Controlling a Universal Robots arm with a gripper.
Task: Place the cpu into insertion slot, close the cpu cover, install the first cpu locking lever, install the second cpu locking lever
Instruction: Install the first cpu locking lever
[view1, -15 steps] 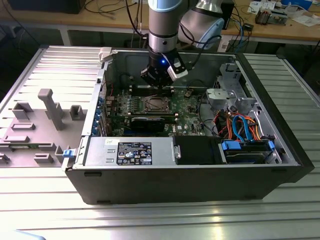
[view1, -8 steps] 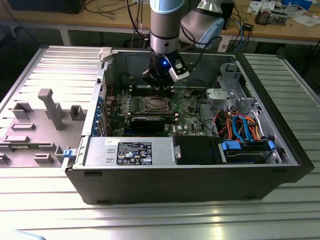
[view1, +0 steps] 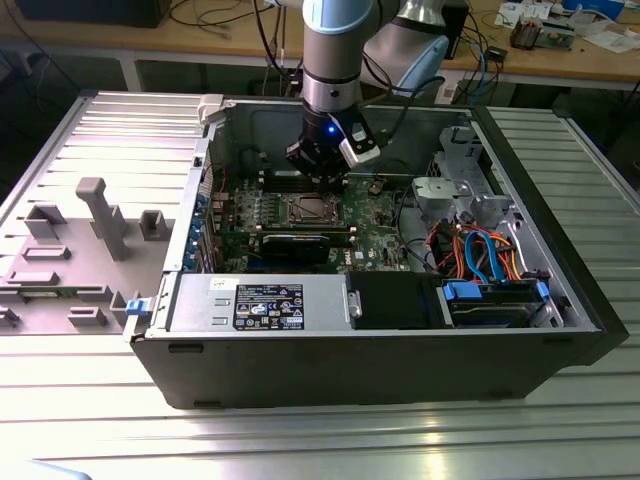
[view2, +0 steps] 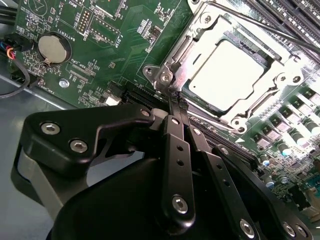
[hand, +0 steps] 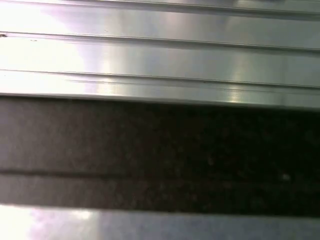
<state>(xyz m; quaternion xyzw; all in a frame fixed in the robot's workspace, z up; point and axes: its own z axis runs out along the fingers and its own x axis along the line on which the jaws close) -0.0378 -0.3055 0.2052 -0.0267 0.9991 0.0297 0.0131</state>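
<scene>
The cpu (view2: 227, 75), a flat silver square, lies in the insertion slot (view2: 240, 122) on the green board. The cpu cover (view2: 202, 35) lies flat over it, framing the chip through its window. A thin locking lever rod (view2: 260, 30) runs along the socket's side by the memory slots. My gripper (view2: 175, 100) is shut, its black fingers (view2: 172, 145) pressed together. The tips rest at the socket's corner beside a lever hinge (view2: 163, 77), with nothing visible between them. In the exterior view the gripper (view1: 320, 182) hangs just above the slot (view1: 312, 210) inside the open computer case.
Case walls (view1: 190, 230) surround the board. A black expansion card (view1: 295, 243) lies in front of the socket, the power supply (view1: 260, 305) nearer still. Drive cage and coloured cables (view1: 480, 250) fill the exterior view's right. Memory slots (view2: 295, 20) and a coin battery (view2: 51, 48) flank the socket.
</scene>
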